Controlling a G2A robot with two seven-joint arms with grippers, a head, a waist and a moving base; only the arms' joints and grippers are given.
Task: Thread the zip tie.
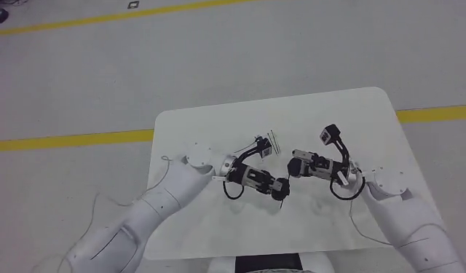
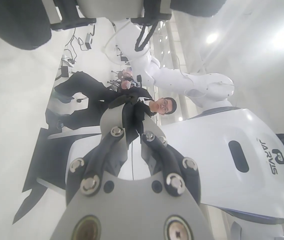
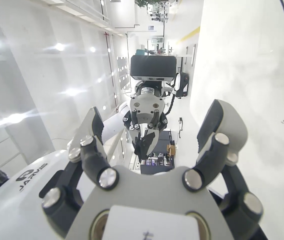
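Left tool (image 1: 281, 190) is clamped tight over the middle of the bench (image 1: 218, 127), its fingers (image 2: 118, 116) pinched on the zip tie (image 2: 132, 158). The thin black strap runs out from between them, and in the top view it pokes out below the tool toward the bench's near edge. Right tool (image 3: 155, 108) sits nose to nose with it, just beside, jaws spread wide and gripping nothing. Its pads (image 3: 98, 123) frame the left tool head-on. More ties (image 1: 273, 137) lie loose on the bench just beyond the two tools.
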